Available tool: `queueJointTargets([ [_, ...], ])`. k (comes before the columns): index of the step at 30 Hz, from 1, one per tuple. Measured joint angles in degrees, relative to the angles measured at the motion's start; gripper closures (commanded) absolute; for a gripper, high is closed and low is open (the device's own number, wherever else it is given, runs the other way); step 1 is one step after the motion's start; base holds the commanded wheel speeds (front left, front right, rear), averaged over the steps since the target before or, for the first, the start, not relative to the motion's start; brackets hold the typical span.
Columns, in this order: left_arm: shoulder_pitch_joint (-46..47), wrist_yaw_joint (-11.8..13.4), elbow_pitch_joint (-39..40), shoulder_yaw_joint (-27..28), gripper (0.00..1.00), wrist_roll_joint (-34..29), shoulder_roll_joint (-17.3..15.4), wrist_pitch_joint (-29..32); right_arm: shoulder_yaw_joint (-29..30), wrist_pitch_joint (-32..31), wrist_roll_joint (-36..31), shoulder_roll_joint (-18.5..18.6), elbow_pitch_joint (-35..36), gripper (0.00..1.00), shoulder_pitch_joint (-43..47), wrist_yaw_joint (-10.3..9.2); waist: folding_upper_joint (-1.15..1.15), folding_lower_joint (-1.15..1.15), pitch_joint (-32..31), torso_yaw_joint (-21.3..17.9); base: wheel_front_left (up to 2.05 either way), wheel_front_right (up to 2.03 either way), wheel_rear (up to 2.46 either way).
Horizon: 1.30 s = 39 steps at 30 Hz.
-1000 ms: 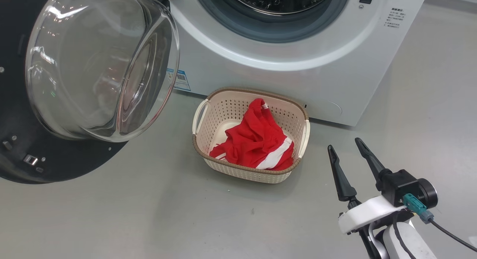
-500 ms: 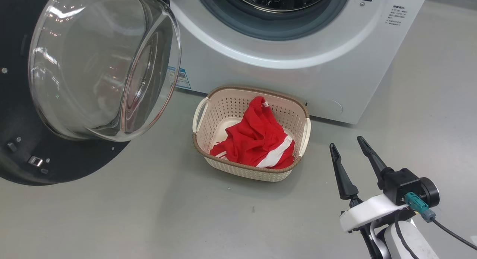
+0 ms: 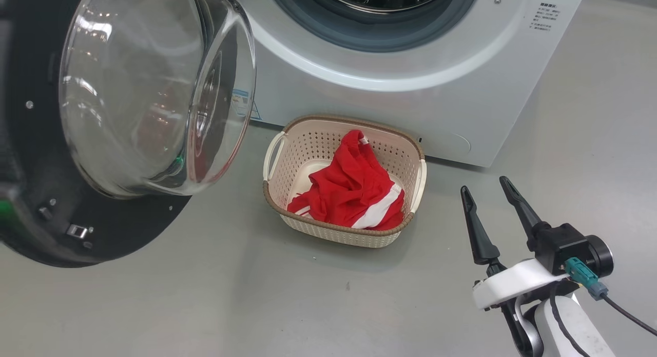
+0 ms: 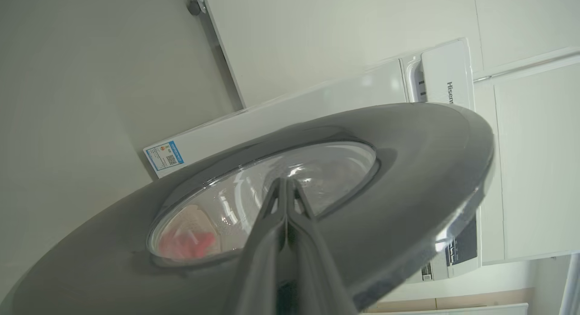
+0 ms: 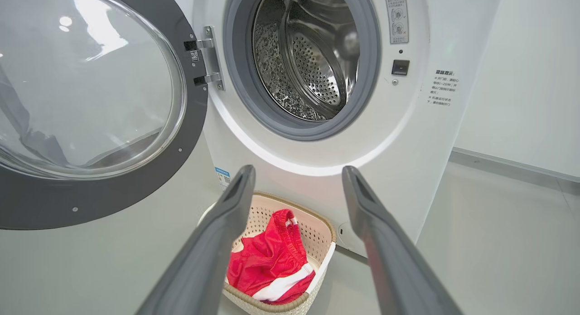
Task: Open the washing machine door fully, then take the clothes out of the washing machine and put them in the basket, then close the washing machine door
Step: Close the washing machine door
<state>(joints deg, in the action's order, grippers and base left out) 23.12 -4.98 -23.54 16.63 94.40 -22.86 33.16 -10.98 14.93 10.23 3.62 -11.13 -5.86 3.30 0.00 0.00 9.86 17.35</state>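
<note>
Left jaws pressed together | right jaws wide, empty | door [image 3: 31,192] cut off | clothes [image 4: 186,244] blurred behind glass

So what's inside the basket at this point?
The red clothes with white stripes lie bunched in the basket; part of its cream floor shows. Anything beneath the fabric is covered.

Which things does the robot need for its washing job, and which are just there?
For the job:
washing machine door
washing machine
red clothes
basket
left gripper, shut
right gripper, open

Just there:
blue label
grey floor
white wall
</note>
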Motion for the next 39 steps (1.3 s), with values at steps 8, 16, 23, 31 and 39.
queueJointTargets([
  [8,-0.9,-1.0,2.1,-2.1,1.0,1.4,2.9,3.9,0.5,0.0,-0.1,0.0,0.1,0.0,-0.1,-0.43,0.0,0.0,-0.5,-0.5,0.0,0.0,0.0],
  [16,-3.7,-1.5,4.7,-3.2,1.0,4.0,3.1,8.4,0.6,0.0,-0.1,-0.1,0.1,0.0,-0.1,-0.44,0.0,0.0,-1.5,-1.7,0.0,0.0,0.0],
  [23,-6.1,-1.7,9.5,-4.4,1.0,5.6,4.4,12.4,1.4,0.0,-0.1,-0.1,0.4,0.0,-0.1,-0.94,0.0,0.0,-1.9,-3.4,0.0,0.0,0.0],
  [31,-8.7,-1.7,16.0,-6.0,1.0,8.5,5.3,16.9,1.9,0.0,0.0,-0.2,1.5,0.0,-0.1,-1.44,0.0,0.0,-1.7,-6.4,0.0,0.0,0.0],
  [39,-10.3,-1.9,21.1,-7.5,1.0,10.5,5.8,19.8,1.7,0.0,0.3,-0.4,2.1,0.0,-0.2,-1.45,0.0,0.0,-1.1,-9.8,0.0,0.0,0.0],
])
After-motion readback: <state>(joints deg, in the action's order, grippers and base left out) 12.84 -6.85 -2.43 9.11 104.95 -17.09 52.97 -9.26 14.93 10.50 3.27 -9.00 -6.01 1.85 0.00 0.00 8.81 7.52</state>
